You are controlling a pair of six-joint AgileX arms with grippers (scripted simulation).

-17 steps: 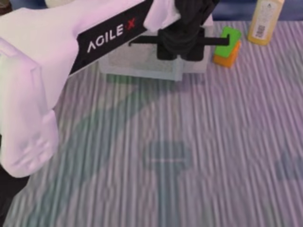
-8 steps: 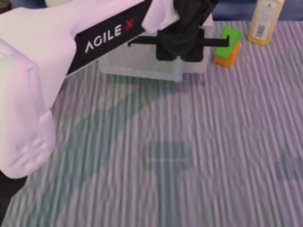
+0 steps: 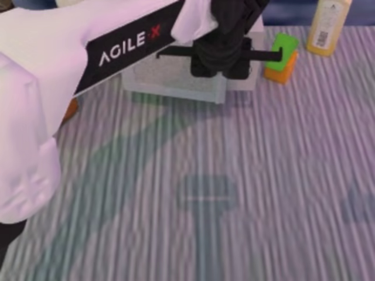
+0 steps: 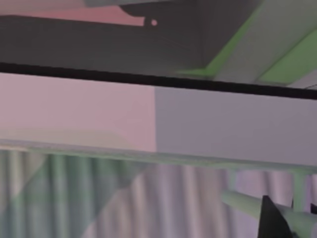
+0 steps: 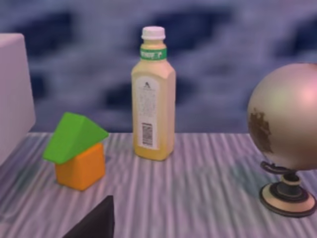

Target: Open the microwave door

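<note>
The microwave (image 3: 176,79) sits at the table's (image 3: 234,193) far edge, left of centre, its door (image 3: 173,82) facing the near edge. My left gripper (image 3: 220,58) hangs over the door's right end; I cannot tell whether it is closed. A toy block house (image 3: 280,58) and a juice bottle (image 3: 328,26) stand toward the far right corner. My right arm is out of the top view.
</note>
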